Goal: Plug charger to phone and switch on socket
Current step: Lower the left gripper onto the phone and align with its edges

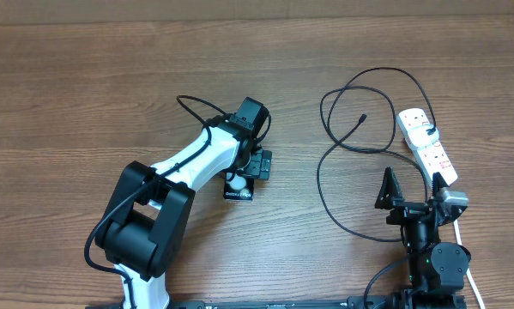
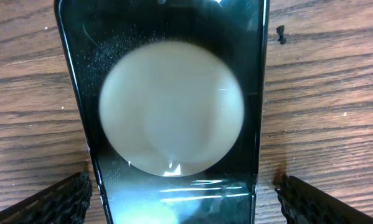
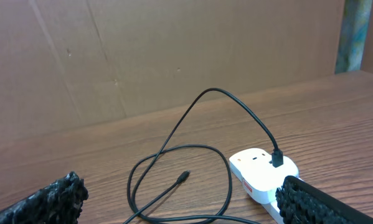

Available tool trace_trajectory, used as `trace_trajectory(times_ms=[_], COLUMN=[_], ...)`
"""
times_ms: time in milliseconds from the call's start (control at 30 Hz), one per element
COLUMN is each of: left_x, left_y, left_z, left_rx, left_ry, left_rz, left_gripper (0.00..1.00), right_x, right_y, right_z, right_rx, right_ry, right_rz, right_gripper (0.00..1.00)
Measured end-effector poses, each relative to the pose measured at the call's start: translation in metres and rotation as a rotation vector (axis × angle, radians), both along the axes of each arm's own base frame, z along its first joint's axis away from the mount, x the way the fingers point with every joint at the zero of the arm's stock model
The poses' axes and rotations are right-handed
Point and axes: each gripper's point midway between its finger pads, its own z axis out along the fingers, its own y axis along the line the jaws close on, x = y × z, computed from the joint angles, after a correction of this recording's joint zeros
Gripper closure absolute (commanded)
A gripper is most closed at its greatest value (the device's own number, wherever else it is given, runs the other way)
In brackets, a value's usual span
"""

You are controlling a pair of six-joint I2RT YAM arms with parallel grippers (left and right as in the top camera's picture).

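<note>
Wood-grain table [image 1: 85, 77] filled the overhead view, where the left gripper [image 1: 258, 165] hung low at mid-table directly over the dark phone [image 1: 238, 195], which lay flat on the wood. At the far right lay a white power strip [image 1: 426, 142], a black cable [image 1: 321, 172] looping from it across the table to a loose connector [image 1: 362, 118] that rested well apart from the phone. The right gripper [image 1: 409, 190] sat near the front edge, just beside the strip's near end. From the left wrist camera, the phone [image 2: 174, 56] showed a glossy face with a round pale disc, and the left gripper [image 2: 183, 186] had its fingers [image 2: 55, 202] spread wide, one on each side of the handset, gripping nothing. From the right wrist camera, a brown cardboard wall [image 3: 142, 56] backed the table, the plug [image 3: 277, 159] stood seated in the power strip [image 3: 261, 174], the cable [image 3: 192, 118] arched up and coiled down to its free connector [image 3: 184, 177], and the right gripper [image 3: 186, 199] held its fingers [image 3: 323, 202] far apart, empty.
</note>
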Motion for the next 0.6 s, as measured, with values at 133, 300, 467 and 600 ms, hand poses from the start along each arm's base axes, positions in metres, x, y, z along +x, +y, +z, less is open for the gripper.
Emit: trace_trajectory(times_ms=[133,300,467,600], left_x=[-0.0002,-0.0002,-0.0002,0.0002], left_y=[0.0001,0.0001,0.0002,0.0011], left_z=[-0.0001,-0.0001,-0.0001,-0.0003], left_rx=[0.0,0.0,0.0,0.002], left_ry=[0.0,0.0,0.0,-0.001], left_rz=[0.0,0.0,0.005,0.02], left_gripper=[0.0,0.0,0.05,0.07], right_x=[0.0,0.0,0.0,0.0], right_y=[0.0001,0.0,0.0,0.0], right_z=[0.0,-0.0001,0.0,0.0002], right_rx=[0.0,0.0,0.0,0.0], right_ry=[0.0,0.0,0.0,0.0], right_rz=[0.0,0.0,0.0,0.0], right_gripper=[0.0,0.0,0.0,0.0])
